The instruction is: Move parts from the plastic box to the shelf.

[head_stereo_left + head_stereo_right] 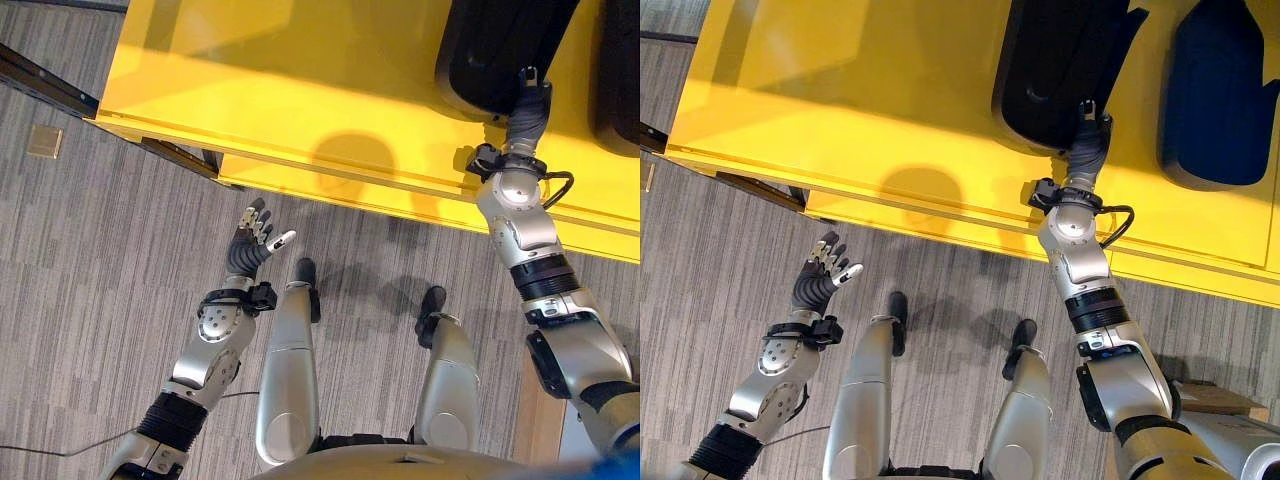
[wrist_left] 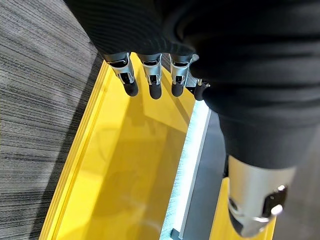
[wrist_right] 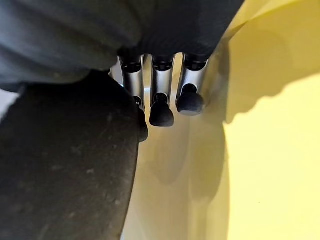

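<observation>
The right hand (image 1: 1087, 140) has its fingers (image 3: 161, 102) curled round the edge of a large black moulded plastic part (image 1: 1055, 70), which lies on the flat yellow shelf (image 1: 870, 110). The part looks stiff, smooth and bulky, so a grip on its rim seems safest. A second dark blue part (image 1: 1220, 95) lies near. The left hand (image 1: 255, 235) hangs relaxed and empty over the grey carpet floor (image 1: 100, 250).

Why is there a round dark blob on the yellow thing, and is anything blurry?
Left eye view: the blob is a soft shadow on the yellow surface. Right wrist view: the black part beside the right hand looks blurry from being so close.
</observation>
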Robot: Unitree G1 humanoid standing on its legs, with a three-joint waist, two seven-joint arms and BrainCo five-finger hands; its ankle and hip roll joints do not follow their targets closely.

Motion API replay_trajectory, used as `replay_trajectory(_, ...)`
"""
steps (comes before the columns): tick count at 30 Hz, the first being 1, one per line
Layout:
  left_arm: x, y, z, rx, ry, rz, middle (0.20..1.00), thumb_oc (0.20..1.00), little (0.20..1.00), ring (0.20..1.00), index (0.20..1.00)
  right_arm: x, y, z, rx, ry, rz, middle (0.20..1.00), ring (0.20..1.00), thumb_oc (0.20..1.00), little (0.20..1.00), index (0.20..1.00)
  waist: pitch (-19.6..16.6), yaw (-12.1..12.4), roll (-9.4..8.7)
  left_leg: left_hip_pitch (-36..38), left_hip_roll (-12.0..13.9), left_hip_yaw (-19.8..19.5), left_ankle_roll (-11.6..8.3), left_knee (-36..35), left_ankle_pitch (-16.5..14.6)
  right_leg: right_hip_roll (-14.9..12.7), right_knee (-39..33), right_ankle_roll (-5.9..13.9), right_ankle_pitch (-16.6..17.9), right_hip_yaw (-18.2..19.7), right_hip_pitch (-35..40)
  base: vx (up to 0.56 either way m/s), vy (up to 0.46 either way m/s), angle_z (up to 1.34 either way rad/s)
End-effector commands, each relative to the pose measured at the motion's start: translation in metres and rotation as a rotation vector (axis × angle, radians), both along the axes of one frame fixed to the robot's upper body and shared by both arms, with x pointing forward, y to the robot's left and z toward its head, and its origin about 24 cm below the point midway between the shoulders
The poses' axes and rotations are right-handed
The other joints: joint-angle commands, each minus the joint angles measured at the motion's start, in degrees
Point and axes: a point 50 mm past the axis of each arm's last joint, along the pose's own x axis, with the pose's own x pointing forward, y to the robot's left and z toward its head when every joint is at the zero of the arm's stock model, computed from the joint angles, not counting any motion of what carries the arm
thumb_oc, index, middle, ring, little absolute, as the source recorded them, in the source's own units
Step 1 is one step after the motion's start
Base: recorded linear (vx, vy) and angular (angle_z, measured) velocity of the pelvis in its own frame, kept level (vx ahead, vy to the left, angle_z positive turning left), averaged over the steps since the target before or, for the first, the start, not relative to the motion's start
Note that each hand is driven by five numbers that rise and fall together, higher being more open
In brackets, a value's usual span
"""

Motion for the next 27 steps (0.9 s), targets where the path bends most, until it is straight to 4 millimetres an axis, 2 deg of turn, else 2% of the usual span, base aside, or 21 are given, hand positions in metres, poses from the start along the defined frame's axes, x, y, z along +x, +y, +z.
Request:
replay_trajectory(1, -0.002, 0.002, 0.018, -0.012, -0.1, 0.016, 1.0, 1.0, 1.0, 1.0, 1.0, 0.004, 0.011, -0.017, 0.063, 0.07, 0.041, 0.2, 0.2, 0.2, 0.2, 0.2, 1.03, 1.99, 0.54, -1.47, 1.55, -1.05, -2.14, -2.51, 1.48, -0.33, 2.5, -0.75, -1.55, -0.19, 2.37, 0.0, 0.0, 0.0)
replay_trajectory(6, -0.001, 0.002, 0.017, -0.013, -0.097, 0.021, 1.0, 1.0, 1.0, 1.0, 1.0, 0.005, 0.008, -0.022, 0.127, 0.08, 0.025, 0.2, 0.2, 0.2, 0.2, 0.2, 1.08, 1.87, 0.49, -1.56, 1.56, -0.86, -2.02, -2.39, 1.31, -0.41, 2.69, -0.67, -1.45, -0.09, 2.03, 0.0, 0.0, 0.0)
replay_trajectory(7, -0.001, 0.003, 0.017, -0.01, -0.095, 0.025, 1.0, 1.0, 1.0, 1.0, 1.0, 0.005, 0.008, -0.023, 0.156, 0.08, 0.021, 0.815, 0.815, 0.815, 0.815, 0.815, 1.06, 1.86, 0.51, -1.59, 1.58, -0.79, -2.03, -2.39, 1.29, -0.39, 2.67, -0.66, -1.46, -0.06, 2.0, 0.0, 0.0, 0.0)
replay_trajectory(8, -0.002, 0.003, 0.017, -0.011, -0.093, 0.028, 1.0, 1.0, 1.0, 1.0, 1.0, 0.004, 0.009, -0.023, 0.192, 0.074, 0.024, 1.0, 1.0, 1.0, 1.0, 1.0, 1.1, 1.77, 0.51, -1.65, 1.59, -0.73, -2.02, -2.31, 1.24, -0.38, 2.77, -0.68, -1.44, -0.08, 1.87, 0.0, 0.0, 0.0)
replay_trajectory(19, -0.002, 0.002, 0.015, -0.012, -0.081, 0.033, 1.0, 1.0, 1.0, 1.0, 1.0, -0.004, 0.019, -0.027, 0.313, 0.039, 0.079, 1.0, 1.0, 1.0, 1.0, 1.0, 1.08, 1.19, 0.35, -1.75, 1.76, -0.65, -2.06, -2.28, 1.23, -0.3, 3.03, -0.78, -1.66, -0.01, 1.57, 0.0, 0.0, 0.0)
replay_trajectory(27, -0.002, 0.003, 0.016, -0.017, -0.086, 0.05, 1.0, 1.0, 1.0, 1.0, 1.0, -0.01, 0.016, -0.03, 0.288, 0.03, 0.057, 1.0, 1.0, 1.0, 1.0, 1.0, 1.03, 0.88, 0.24, -1.79, 1.85, -0.83, -2.01, -2.15, 1.15, -0.2, 3.35, -0.86, -1.83, 0.05, 1.4, 0.0, 0.0, 0.0)
